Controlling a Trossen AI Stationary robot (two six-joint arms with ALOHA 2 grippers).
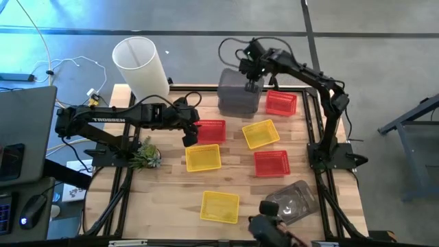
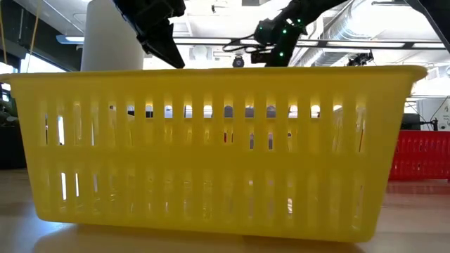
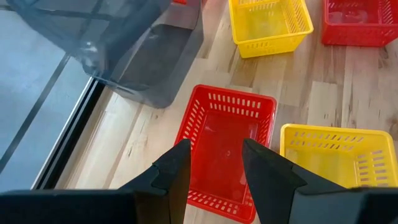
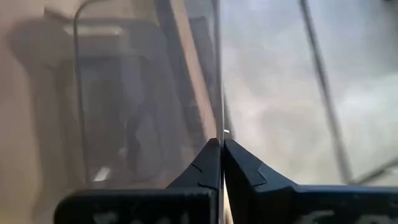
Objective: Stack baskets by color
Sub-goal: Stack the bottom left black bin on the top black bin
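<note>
1. Smoky grey basket [image 1: 239, 94] was held up over another grey basket at the table's far edge, with the right gripper [image 1: 251, 85] above its rim; in the right wrist view the two fingers were pressed together on the thin translucent wall, pinching it.
2. Just beside that grey basket, toward the right arm's side, stood a red basket [image 1: 281, 103].
3. Nearer the middle, the left gripper [image 1: 190, 136] hung over another red basket [image 1: 208, 130], jaws spread with nothing between them; this basket looked empty in the left wrist view.
4. Close by lay a yellow basket [image 1: 204, 158], and a tilted yellow basket [image 1: 261, 134] sat between the two red ones, apart from both.
5. A third red basket [image 1: 271, 163] lay further forward, and a third yellow basket [image 1: 220, 206] near the front edge filled the low view.
6. Another grey basket [image 1: 296, 201] lay at the front right corner.
7. A tall white cylinder [image 1: 140, 65] stood at the far left corner, and a small green plant [image 1: 145, 155] lay by the left arm's base.
8. Counted: three red, three yellow, three grey clearly visible.
</note>
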